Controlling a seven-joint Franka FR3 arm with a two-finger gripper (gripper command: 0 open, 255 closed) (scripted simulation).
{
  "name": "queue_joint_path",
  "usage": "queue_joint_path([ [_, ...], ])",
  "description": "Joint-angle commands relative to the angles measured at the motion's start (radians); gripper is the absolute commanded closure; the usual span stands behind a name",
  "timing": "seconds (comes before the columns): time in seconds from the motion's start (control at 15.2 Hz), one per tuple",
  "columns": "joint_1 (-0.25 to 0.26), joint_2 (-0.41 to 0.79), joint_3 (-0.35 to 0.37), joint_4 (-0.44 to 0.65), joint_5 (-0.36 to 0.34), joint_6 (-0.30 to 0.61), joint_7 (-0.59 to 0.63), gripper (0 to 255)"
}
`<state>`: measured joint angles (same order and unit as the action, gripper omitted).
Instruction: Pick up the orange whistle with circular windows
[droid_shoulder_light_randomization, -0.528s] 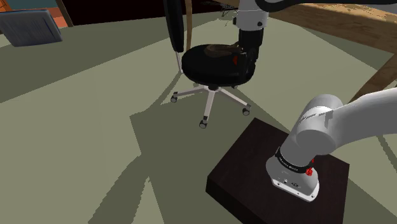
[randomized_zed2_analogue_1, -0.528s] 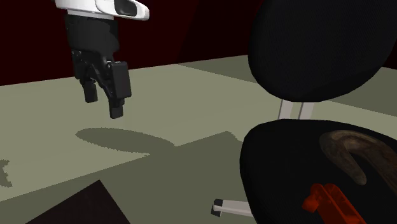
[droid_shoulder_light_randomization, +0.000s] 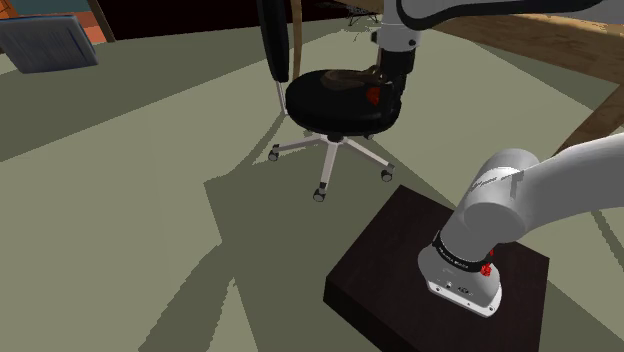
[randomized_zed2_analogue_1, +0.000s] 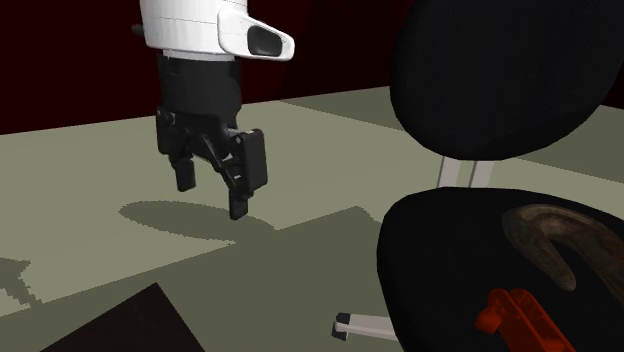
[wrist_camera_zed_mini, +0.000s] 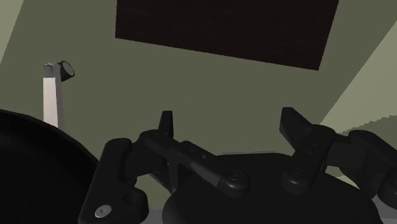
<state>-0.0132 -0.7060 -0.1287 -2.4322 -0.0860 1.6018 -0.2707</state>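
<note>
— How are your fingers set?

— My fingers stand wide apart with nothing between them. In the wrist view, olive floor lies in the gap, and beyond it is the dark top of my stand.

— And the orange whistle?

— The whistle lies flat on the black seat of an office chair. In the second exterior view it sits at about four o'clock from my fingertips, lower than them and well apart. My fingers hang over the floor there, off the seat's nine o'clock rim. In the shoulder view the whistle lies toward the seat's three o'clock side, and my hand shows at about two o'clock from it.

— What else is around it?

— A brown curved thing lies on the seat just beside the whistle, at its one o'clock. I cannot tell what it is. The chair's black back rises at twelve o'clock. In the wrist view a grey chair leg with its caster stands beside the seat's black edge.
</note>
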Motion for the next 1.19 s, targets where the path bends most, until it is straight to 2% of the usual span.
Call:
queue_joint_path([
  [0.0, -0.01, 0.033, -0.046, 0.019, -0.033, 0.028, -0.068, 0],
  [0.33, -0.025, 0.137, -0.156, 0.06, -0.089, 0.124, -0.222, 0],
  [0.59, -0.027, 0.244, -0.242, 0.118, -0.106, 0.201, -0.347, 0],
  [0.86, -0.021, 0.369, -0.326, 0.198, -0.091, 0.27, -0.479, 0],
  [1.12, -0.015, 0.513, -0.402, 0.299, -0.038, 0.327, -0.624, 0],
])
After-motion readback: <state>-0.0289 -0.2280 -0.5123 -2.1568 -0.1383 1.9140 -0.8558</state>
